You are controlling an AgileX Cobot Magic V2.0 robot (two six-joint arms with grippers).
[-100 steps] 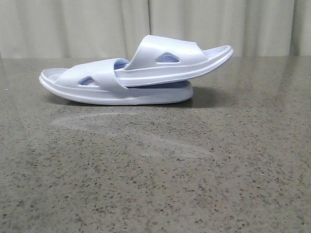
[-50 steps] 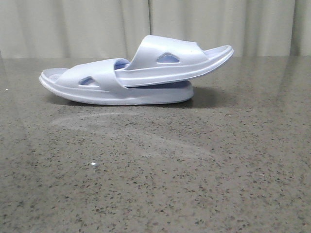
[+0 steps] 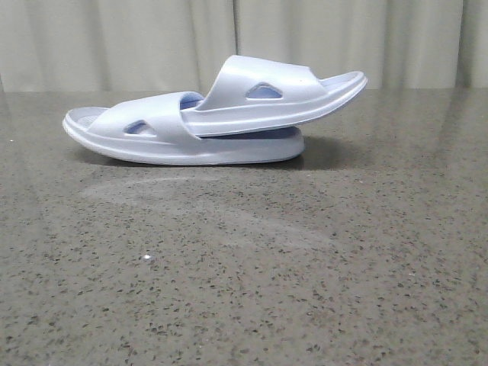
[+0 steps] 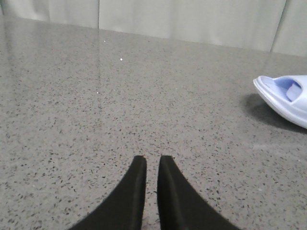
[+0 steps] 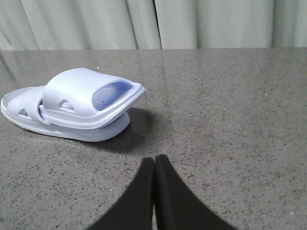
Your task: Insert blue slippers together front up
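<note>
The two blue slippers lie at the back of the table, soles down. The lower slipper [image 3: 145,145] lies flat. The upper slipper [image 3: 267,95] has its end pushed under the lower one's strap and slants up to the right. The right wrist view shows the nested pair [image 5: 81,98] off to one side of my right gripper [image 5: 154,158], which is shut and empty over bare table. My left gripper [image 4: 152,159] is shut with a thin slit between the fingers and holds nothing. One slipper end [image 4: 288,98] shows at the edge of the left wrist view. Neither gripper shows in the front view.
The table [image 3: 244,267] is dark speckled stone with a pale smear in front of the slippers. A pale curtain [image 3: 114,38] hangs behind the table's far edge.
</note>
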